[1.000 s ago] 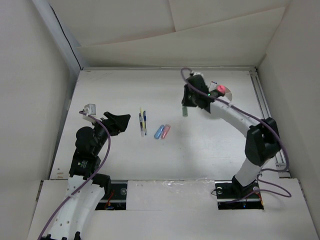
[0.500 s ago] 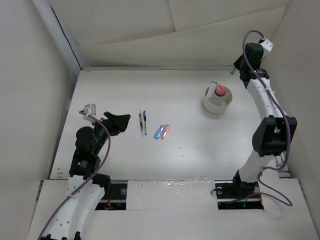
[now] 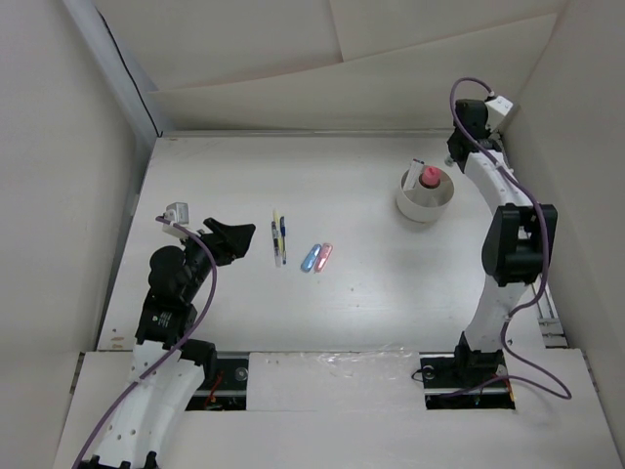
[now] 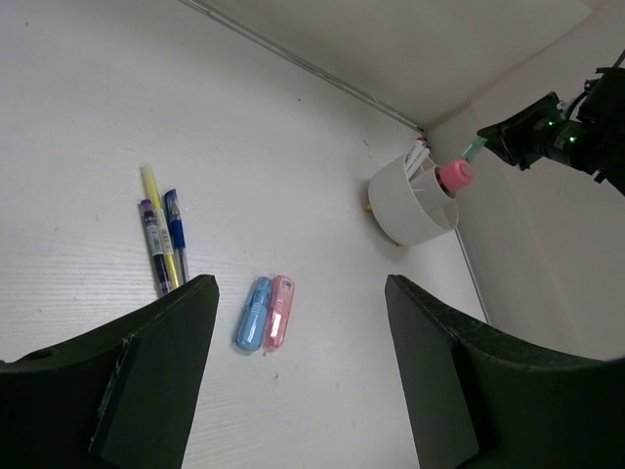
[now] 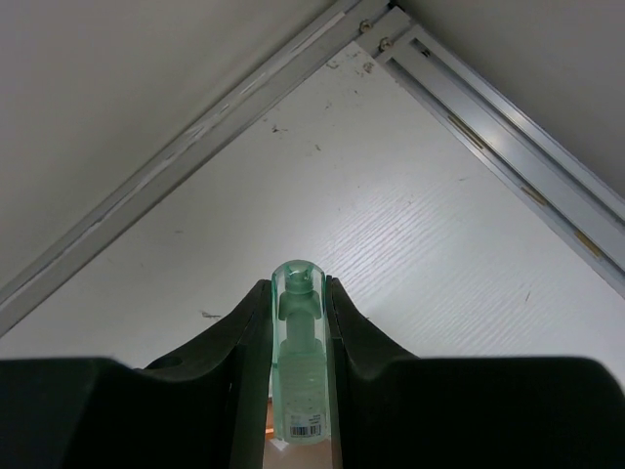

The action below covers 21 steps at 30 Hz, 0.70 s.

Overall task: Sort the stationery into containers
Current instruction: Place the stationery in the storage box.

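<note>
- Right gripper is shut narrow on a green marker, held lengthwise betw. the fingers, cap end poking out front.
- It hangs up high near the far right corner, past the white cup and not over it.
- The cup stands upright w/ a pink rounded piece sticking up inside.
- Left gripper is spread wide, holding nothing, near the thin pens.
- A blue marker and a pink marker lie touching, side by side, mid-table.
- Risk: the cup is out of the right wrist view, so a badly lined-up drop could clip the rim, tip the cup or send the marker onto the table.
- Risk: the pink piece may block a compartment.
- Hard to tell: the cup's dividers, which compartment is free, and any orange marker. The top view barely shows the right fingers.
</note>
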{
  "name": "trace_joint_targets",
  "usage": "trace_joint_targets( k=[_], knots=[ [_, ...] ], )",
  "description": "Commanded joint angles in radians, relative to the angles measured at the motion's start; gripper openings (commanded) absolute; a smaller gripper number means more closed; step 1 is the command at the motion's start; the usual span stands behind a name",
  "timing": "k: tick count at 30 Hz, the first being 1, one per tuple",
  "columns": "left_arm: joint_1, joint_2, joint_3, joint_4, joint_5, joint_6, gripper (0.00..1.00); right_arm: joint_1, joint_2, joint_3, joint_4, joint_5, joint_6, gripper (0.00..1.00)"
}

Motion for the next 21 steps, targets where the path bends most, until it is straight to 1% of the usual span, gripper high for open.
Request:
trace_joint_targets(
  k=[1, 7, 21],
  knots=[
    [-0.002, -0.002, 0.006, 0.024, 0.014, 0.0, 0.66, 0.034, -0.017, -0.02, 0.066, 0.091, -0.013, 0.02],
    [-0.002, -0.002, 0.015, 0.015, 0.014, 0.0, 0.66, 0.097, 0.018, -0.031, 0.066, 0.169, -0.043, 0.04],
    [-0.002, -0.002, 0.006, 0.026, 0.014, 0.0, 0.66, 0.097, 0.058, -0.031, 0.066, 0.219, -0.043, 0.04]
  ],
)
